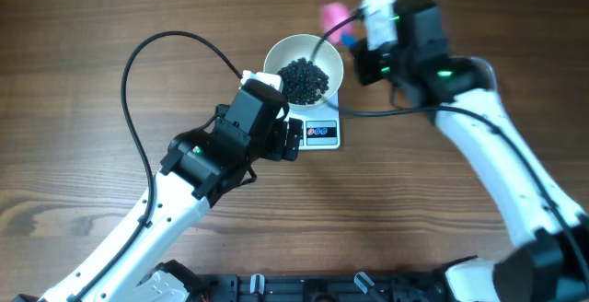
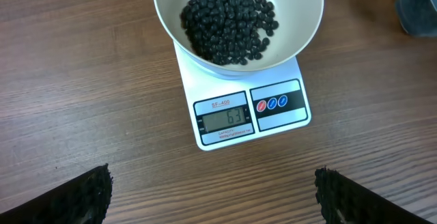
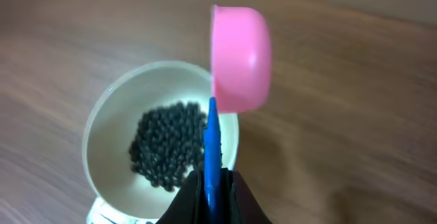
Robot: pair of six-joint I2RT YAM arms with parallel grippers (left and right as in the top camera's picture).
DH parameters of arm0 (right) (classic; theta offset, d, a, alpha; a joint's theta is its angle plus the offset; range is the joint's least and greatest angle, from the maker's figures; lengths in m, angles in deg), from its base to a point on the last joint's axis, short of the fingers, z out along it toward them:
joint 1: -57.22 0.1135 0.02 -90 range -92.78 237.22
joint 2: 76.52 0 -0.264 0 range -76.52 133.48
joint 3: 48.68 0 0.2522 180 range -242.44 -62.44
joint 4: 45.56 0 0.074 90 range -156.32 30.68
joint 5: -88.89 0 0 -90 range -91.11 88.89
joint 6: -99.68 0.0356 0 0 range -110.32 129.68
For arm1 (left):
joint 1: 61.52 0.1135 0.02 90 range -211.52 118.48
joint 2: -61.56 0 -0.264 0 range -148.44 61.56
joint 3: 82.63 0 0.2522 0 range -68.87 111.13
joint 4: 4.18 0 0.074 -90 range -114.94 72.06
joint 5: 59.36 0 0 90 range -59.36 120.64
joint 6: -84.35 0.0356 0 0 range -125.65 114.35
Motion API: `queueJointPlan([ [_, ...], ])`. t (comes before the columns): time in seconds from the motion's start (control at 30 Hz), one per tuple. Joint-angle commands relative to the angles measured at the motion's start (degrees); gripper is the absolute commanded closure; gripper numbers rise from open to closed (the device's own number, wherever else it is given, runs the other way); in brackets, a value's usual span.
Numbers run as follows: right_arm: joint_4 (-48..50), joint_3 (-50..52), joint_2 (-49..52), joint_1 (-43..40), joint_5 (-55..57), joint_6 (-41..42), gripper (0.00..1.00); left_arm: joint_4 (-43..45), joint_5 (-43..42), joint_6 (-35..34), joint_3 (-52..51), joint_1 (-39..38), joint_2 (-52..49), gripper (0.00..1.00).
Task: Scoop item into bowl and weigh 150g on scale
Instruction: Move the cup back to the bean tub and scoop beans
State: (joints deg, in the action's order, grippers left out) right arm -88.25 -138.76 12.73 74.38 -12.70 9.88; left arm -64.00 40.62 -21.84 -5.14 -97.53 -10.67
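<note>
Right gripper [image 3: 213, 186] pinching pink scoop [image 3: 239, 57] by its handle, scoop maybe empty, over bowl [image 2: 304, 19] of beans [image 2: 229, 22] sitting on scale [image 2: 225, 91] near table's [image 1: 92, 26] middle; left gripper [image 2: 213, 193] hovering, spread wide.

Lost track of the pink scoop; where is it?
Right wrist view: the pink scoop hangs tipped on its side over the bowl's far rim.

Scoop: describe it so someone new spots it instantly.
On the wooden table, find the white bowl of black beads on the scale. At its far rim the right gripper is shut on a blue handle. That handle ends in the scoop, a pink cup, the only pink thing here.
</note>
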Motion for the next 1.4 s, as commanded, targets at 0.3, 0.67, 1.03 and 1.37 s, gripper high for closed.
queueJointPlan([
  [0.3, -8.15, -0.31, -6.43, -18.01, -9.94, 4.33, 0.96, 0.15, -0.48, 0.76, 0.9, -0.15, -0.11, 0.0],
  [0.67, -20.15, -0.11, -16.72, -18.01, 10.29, -4.44, 0.96, 0.15, -0.48, 0.74, 0.9, -0.15, -0.11, 0.0],
  [1.03, -30.82, -0.11, -12.52, -28.09, 11.17, -5.33, 0.96, 0.15, -0.48, 0.76, 0.9, -0.15, -0.11, 0.0],
  [1.37, -26.38, -0.07, -4.11, -29.94, 0.55, -18.62, 0.96, 0.15, -0.48, 0.74, 0.9, -0.15, -0.11, 0.0],
])
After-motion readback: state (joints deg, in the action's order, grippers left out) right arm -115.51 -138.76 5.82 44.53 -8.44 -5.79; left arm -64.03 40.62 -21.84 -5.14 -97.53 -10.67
